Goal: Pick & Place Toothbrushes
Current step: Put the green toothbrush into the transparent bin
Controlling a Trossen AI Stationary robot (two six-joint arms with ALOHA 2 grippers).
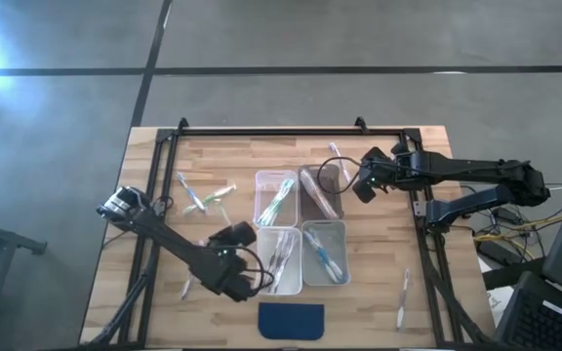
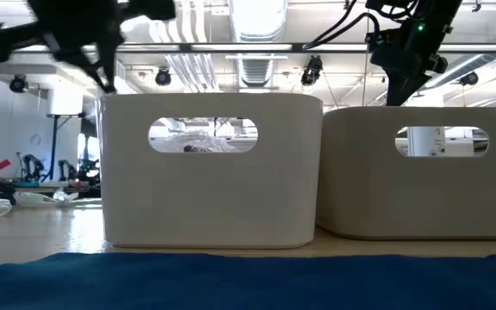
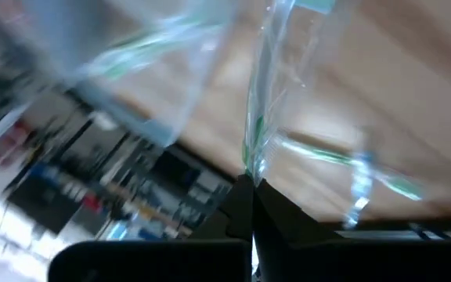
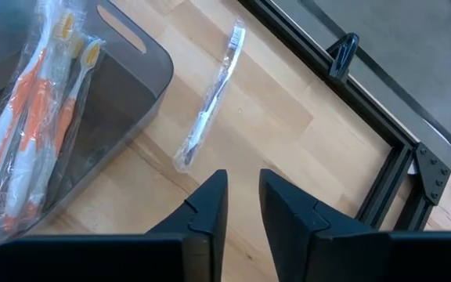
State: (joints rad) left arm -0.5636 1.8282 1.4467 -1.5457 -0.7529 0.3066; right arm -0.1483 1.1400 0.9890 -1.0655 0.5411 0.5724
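Note:
Four bins stand mid-table: the far left bin [image 1: 275,198], the far right bin [image 1: 322,190], the near left bin [image 1: 279,261] and the near right bin [image 1: 324,252], each with wrapped toothbrushes lying inside. My left gripper [image 1: 260,283] is beside the near left bin, shut on a clear-wrapped toothbrush [image 3: 258,117] with green accents. My right gripper [image 4: 243,192] hovers open by the far right bin, above a loose wrapped toothbrush [image 4: 210,102] that lies flat on the wood. My left gripper pinches one end of the wrapped toothbrush [image 3: 250,168] between its two shut fingertips. The brush runs on beyond the fingertips, roughly in line with the fingers. It looks lifted off the table, though the view is blurred.
More loose toothbrushes lie on the table at far left [image 1: 203,195], near left [image 1: 188,286] and near right [image 1: 403,292]. A dark blue pad [image 1: 291,320] lies at the near edge. A black frame rail [image 1: 281,132] runs along the far edge.

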